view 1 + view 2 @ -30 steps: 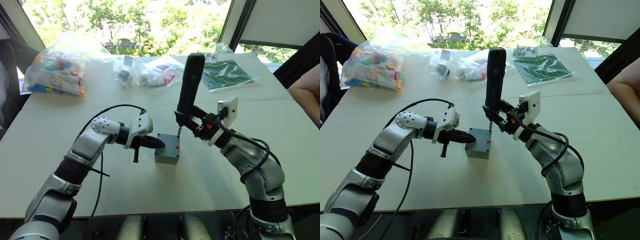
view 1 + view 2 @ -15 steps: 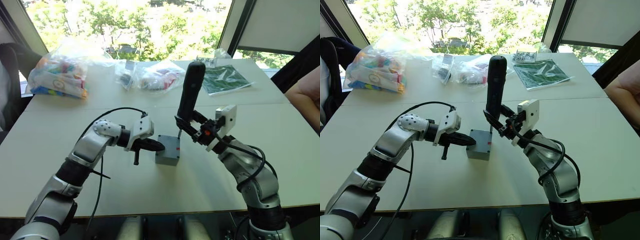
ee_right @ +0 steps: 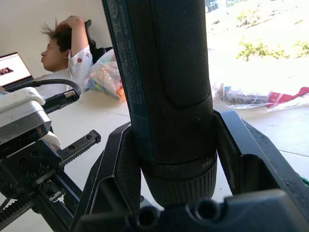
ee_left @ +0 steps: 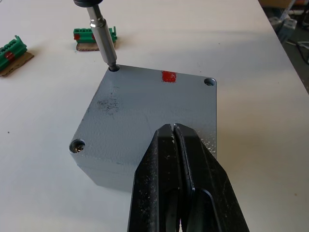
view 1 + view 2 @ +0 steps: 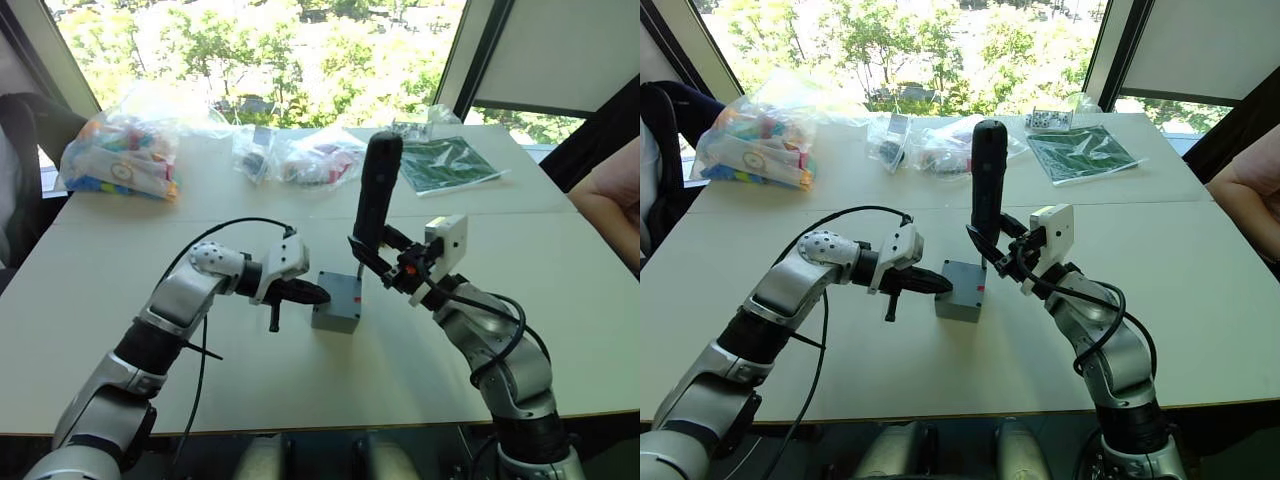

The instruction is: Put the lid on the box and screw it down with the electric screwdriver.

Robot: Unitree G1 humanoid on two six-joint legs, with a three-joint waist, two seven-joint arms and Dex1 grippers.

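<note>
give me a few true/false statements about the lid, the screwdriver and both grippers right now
1. The lid sits on the box. True.
2. The right gripper holds the electric screwdriver lying flat on the table. False: it holds the tool upright, bit pointing down.
3. The screwdriver's bit is at a corner hole of the lid. True.
4. The left gripper is wide open around the box. False: its fingers are closed together, resting over the lid's top near one edge.
5. The red mark is on the table beside the box. False: it is on the lid's top surface.
6. Bags of parts lie at the table's far side. True.
</note>
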